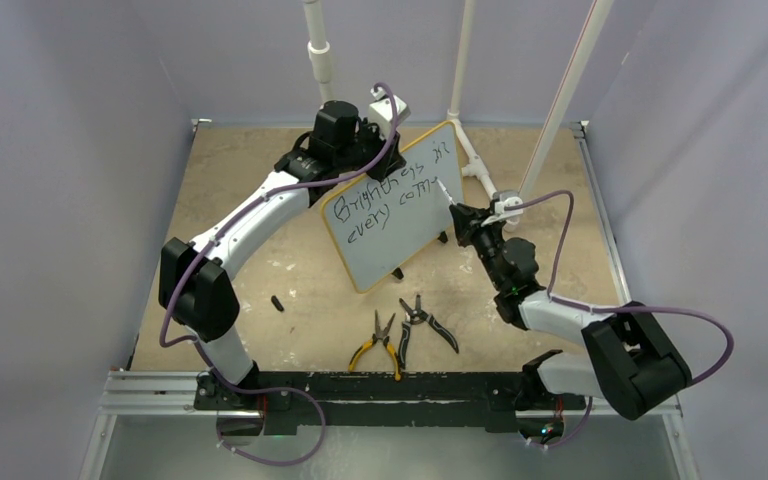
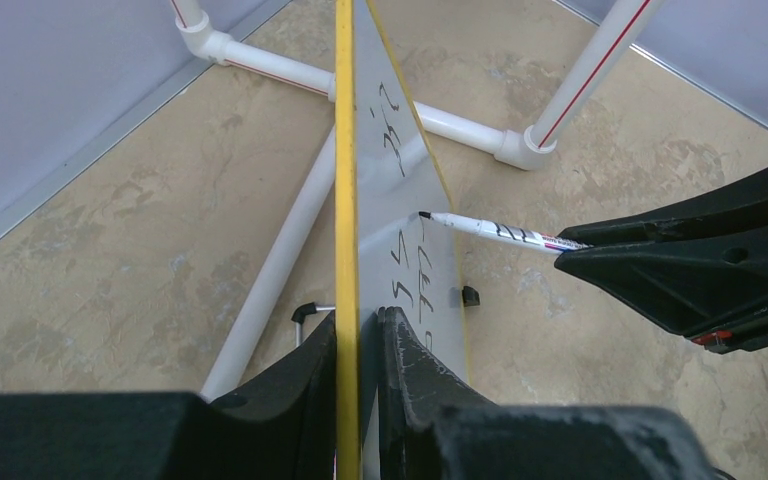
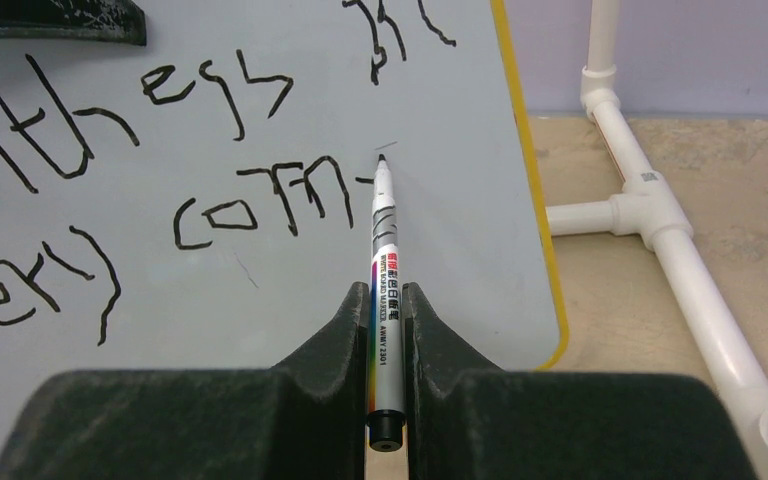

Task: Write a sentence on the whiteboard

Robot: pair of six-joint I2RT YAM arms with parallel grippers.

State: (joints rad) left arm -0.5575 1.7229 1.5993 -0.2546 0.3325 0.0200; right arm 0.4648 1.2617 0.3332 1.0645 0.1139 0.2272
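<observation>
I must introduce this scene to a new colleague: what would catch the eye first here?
First, the whiteboard, held up at mid-table by the left gripper clamped on its yellow edge, with the sentence in two black lines. Then the marker in the right gripper, its tip at the board by the end of the second line. Yellow-handled pliers and black-handled pliers lie nearer the arm bases.

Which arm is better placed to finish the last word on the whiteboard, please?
The right arm. The right gripper is shut on the marker, whose tip sits at the end of the unfinished second line. The left gripper is clamped on the edge of the whiteboard, holding it up.
</observation>
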